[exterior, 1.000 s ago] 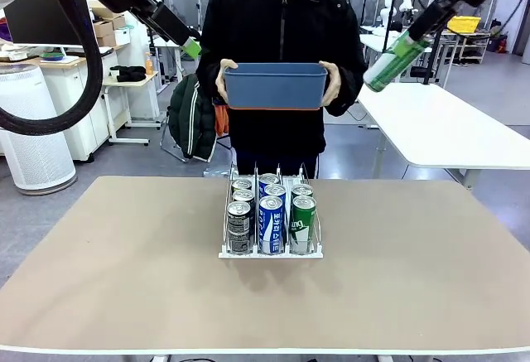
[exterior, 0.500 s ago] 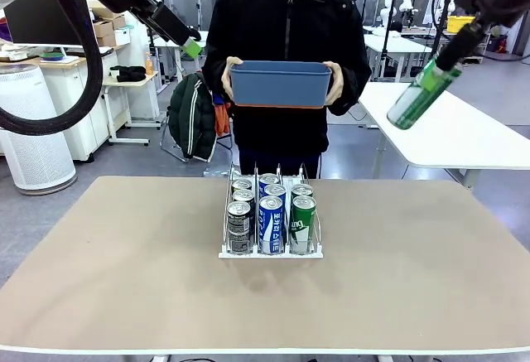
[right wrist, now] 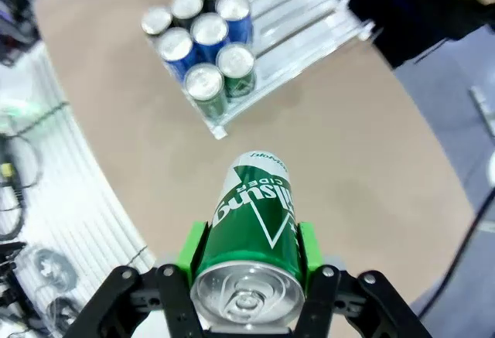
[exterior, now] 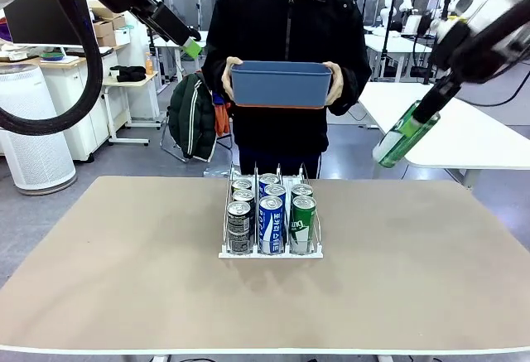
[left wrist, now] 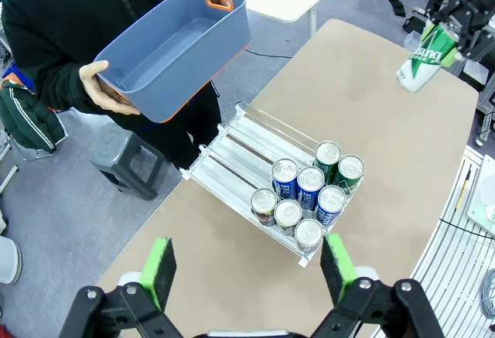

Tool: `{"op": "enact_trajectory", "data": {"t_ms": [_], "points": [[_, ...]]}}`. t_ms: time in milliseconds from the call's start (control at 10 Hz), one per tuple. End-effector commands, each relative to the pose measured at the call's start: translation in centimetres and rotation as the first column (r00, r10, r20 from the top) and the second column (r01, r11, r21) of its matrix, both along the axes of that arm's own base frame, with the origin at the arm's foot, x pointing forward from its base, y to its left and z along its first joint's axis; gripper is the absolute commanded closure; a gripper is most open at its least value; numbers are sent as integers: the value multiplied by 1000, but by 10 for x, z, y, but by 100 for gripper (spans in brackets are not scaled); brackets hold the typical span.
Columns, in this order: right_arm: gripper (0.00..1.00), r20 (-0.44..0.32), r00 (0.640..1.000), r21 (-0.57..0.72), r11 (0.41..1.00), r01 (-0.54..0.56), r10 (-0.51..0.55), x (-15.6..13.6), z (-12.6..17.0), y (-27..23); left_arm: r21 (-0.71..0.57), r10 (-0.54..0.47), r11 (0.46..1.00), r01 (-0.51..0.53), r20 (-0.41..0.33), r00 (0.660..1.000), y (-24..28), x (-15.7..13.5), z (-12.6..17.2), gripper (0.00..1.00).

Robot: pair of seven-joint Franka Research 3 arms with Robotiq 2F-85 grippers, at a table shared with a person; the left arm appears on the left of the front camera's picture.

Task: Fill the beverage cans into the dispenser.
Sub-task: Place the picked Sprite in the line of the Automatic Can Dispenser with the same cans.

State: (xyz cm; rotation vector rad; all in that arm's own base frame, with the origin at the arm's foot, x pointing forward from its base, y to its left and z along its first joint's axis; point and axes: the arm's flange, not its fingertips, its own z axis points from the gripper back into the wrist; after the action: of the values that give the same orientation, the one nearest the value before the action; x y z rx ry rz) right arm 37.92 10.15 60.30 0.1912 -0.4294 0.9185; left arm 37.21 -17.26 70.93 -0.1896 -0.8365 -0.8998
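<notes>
The right gripper clamps a green can high right of the rack (eight cans loaded), tilted for lane entry; the left gripper hangs wide, empty.

The desk lies bare to the left, right and front of the dispenser, so a pincer could pass freely on those sides. Eight beverage cans crowd the dispenser's front, filling the near ends of all three lanes; in the left wrist view the rear stretches of the lanes stand open toward the person. Behind the dispenser the person holds a blue tub high above the desk's far edge, with clear air between it and the rails. The right pincer hangs with a green can up off the desk's far right corner, well apart from the dispenser
</notes>
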Motion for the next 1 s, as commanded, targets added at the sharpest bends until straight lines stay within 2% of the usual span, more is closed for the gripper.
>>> {"op": "enact_trajectory", "data": {"t_ms": [0, 100, 200, 600, 800, 900], "points": [[42, 44, 997, -69, 996, 62, -59, 14, -13, 7, 2, 1, 1000, -1, 1, 1000, 0, 0, 0, 0], [42, 67, 995, -75, 994, 80, -75, 21, -20, 8, 2, 1, 1000, -1, 1, 1000, 0, 0, 0, 0], [42, 24, 1000, -35, 999, 11, -11, 7, -12, 3, 2, 1, 1000, -1, 1, 1000, 0, 0, 0, 0], [42, 24, 1000, -35, 999, 11, -11, 7, -12, 3, 2, 1, 1000, -1, 1, 1000, 0, 0, 0, 0], [42, 40, 999, -61, 998, 14, -12, 10, -26, 14, 2, 1, 1000, -1, 1, 1000, 0, 0, 0, 0], [42, 44, 999, -34, 999, 14, -12, 3, -37, 20, 2, 1, 1000, -1, 1, 1000, 0, 0, 0, 0]]}}
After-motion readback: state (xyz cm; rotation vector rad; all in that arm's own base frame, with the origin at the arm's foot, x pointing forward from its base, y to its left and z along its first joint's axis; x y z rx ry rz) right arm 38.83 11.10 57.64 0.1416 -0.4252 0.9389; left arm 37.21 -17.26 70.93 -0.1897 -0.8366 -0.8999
